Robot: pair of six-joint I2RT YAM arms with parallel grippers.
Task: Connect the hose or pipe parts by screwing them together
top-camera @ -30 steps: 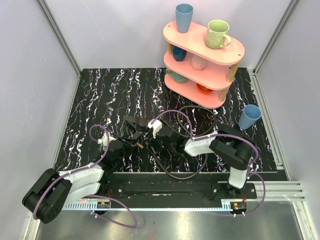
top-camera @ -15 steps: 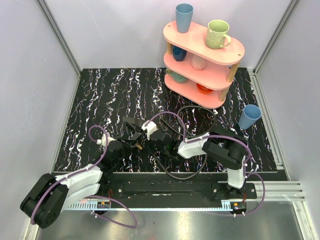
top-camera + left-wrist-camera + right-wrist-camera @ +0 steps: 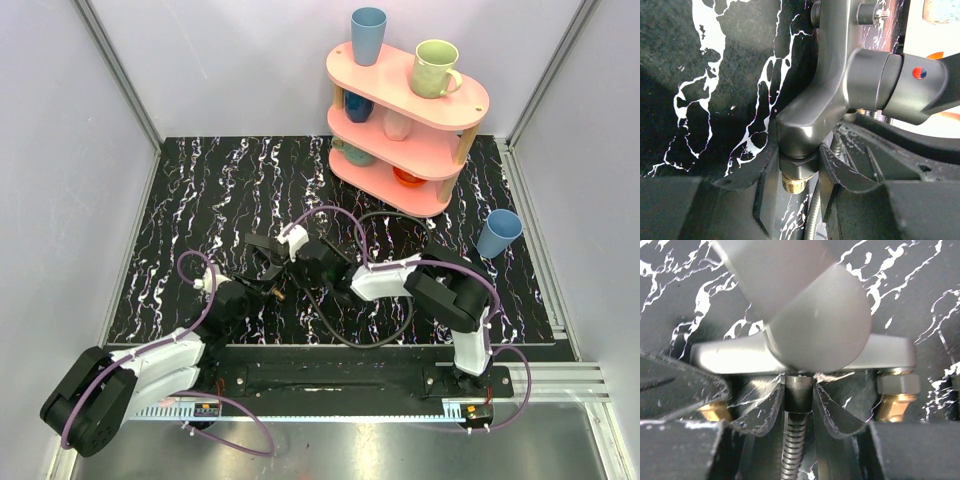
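Observation:
A black angular pipe piece hangs just over the mat. My left gripper is shut on one of its legs, just above a brass threaded fitting. The black hose loops across the mat. Its knurled end nut stands against the underside of the piece, with my right gripper shut on it. The ribbed hose runs back between the fingers. Two brass fittings flank the nut.
A pink three-tier shelf with several cups stands at the back right. A blue cup sits on the marbled mat right of the arms. Purple cables arch over both wrists. Grey walls close in the sides.
My right gripper has moved left to the pipe piece and closed on the hose nut. The left gripper has kept its hold and barely moved.

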